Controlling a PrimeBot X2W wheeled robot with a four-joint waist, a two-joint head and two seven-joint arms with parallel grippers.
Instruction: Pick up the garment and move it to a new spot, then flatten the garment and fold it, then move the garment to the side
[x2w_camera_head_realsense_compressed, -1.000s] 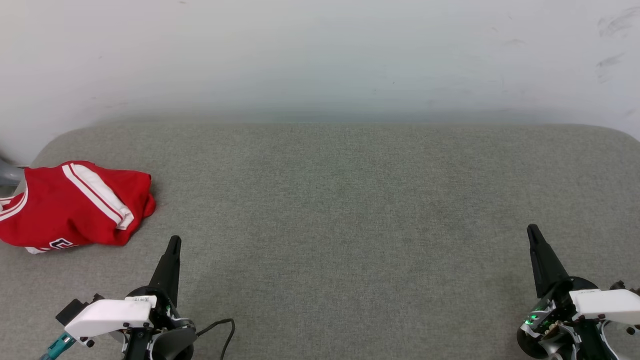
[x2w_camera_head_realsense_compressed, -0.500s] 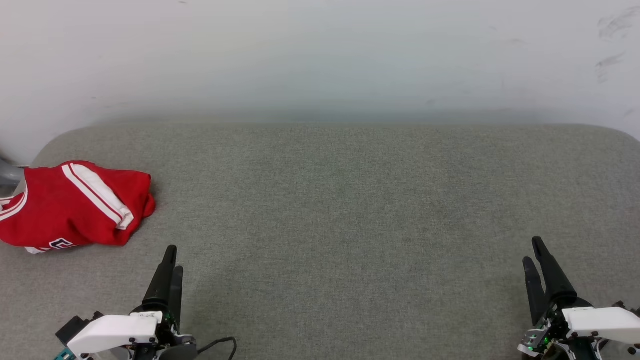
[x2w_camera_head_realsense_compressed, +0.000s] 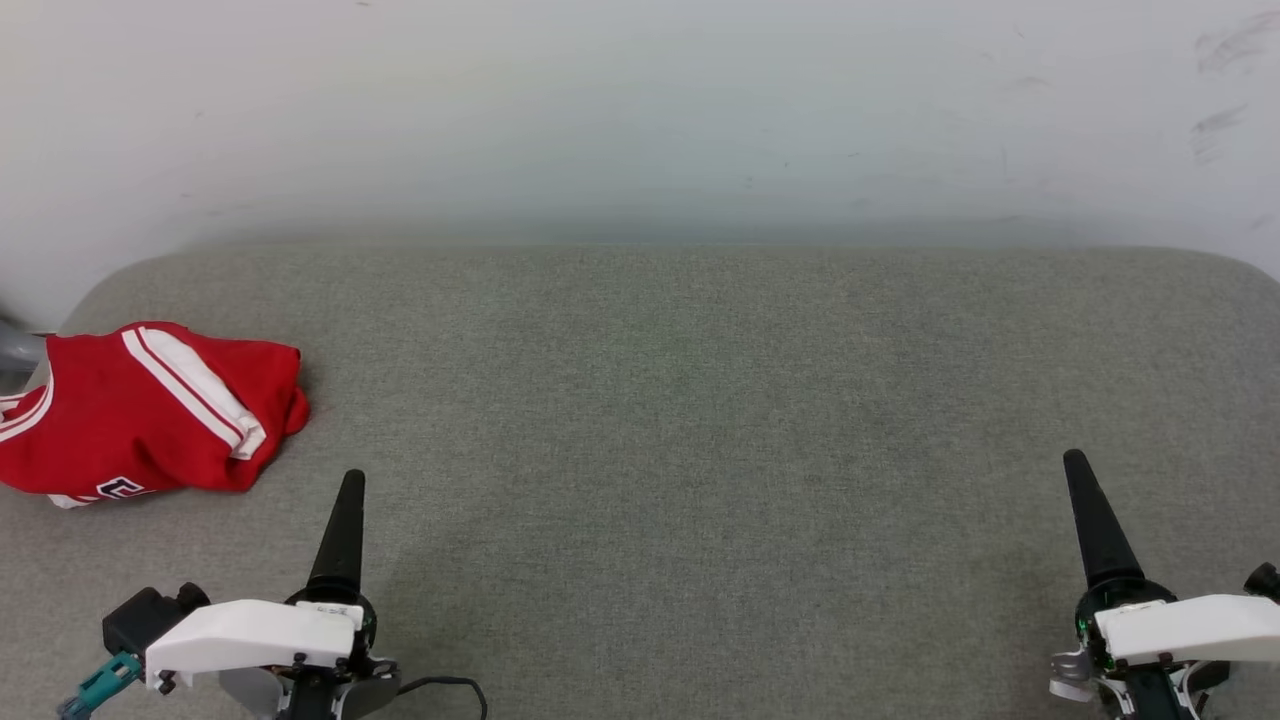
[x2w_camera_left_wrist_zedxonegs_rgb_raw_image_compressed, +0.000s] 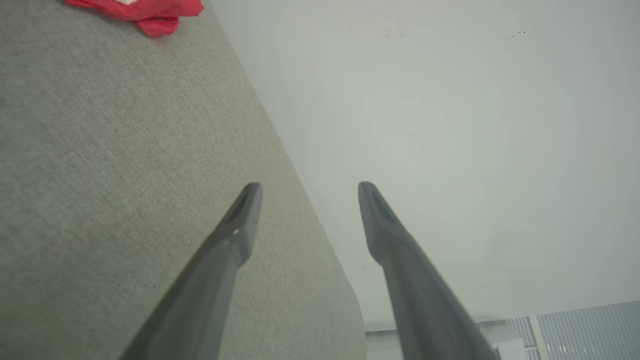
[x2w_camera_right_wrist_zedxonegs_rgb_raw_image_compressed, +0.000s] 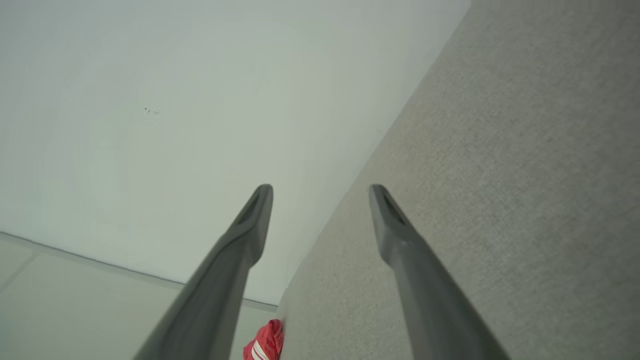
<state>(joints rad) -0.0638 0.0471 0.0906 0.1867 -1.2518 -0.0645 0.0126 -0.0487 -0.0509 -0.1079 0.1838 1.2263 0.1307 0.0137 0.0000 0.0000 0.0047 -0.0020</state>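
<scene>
Head view: a crumpled red jersey-style garment (x2w_camera_head_realsense_compressed: 150, 410) with white striped trim is found lying at the far left end of a grey woven-fabric padded surface (x2w_camera_head_realsense_compressed: 680, 420), which is backed by a plain white wall (x2w_camera_head_realsense_compressed: 640, 110). Part of a black-and-white letter is visible at its near edge. The left gripper (x2w_camera_head_realsense_compressed: 350, 480) is recorded at the lower left, near the garment but apart from it. The right gripper (x2w_camera_head_realsense_compressed: 1075, 458) is recorded at the lower right, well apart from the garment. Both are presented edge-on, so finger spread cannot be judged here

Left wrist view: the left gripper (x2w_camera_left_wrist_zedxonegs_rgb_raw_image_compressed: 307, 186) is seen with its two long dark fingers spread wide and nothing held between them. The garment (x2w_camera_left_wrist_zedxonegs_rgb_raw_image_compressed: 145, 10) is noted at the top left, on the padded surface (x2w_camera_left_wrist_zedxonegs_rgb_raw_image_compressed: 100, 150), well clear of the fingertips

Right wrist view: the right gripper (x2w_camera_right_wrist_zedxonegs_rgb_raw_image_compressed: 320, 187) is likewise seen spread wide and empty. A small red-and-white part of the garment (x2w_camera_right_wrist_zedxonegs_rgb_raw_image_compressed: 265, 345) is noted at the bottom edge, at the end of the padded surface (x2w_camera_right_wrist_zedxonegs_rgb_raw_image_compressed: 525, 150)
</scene>
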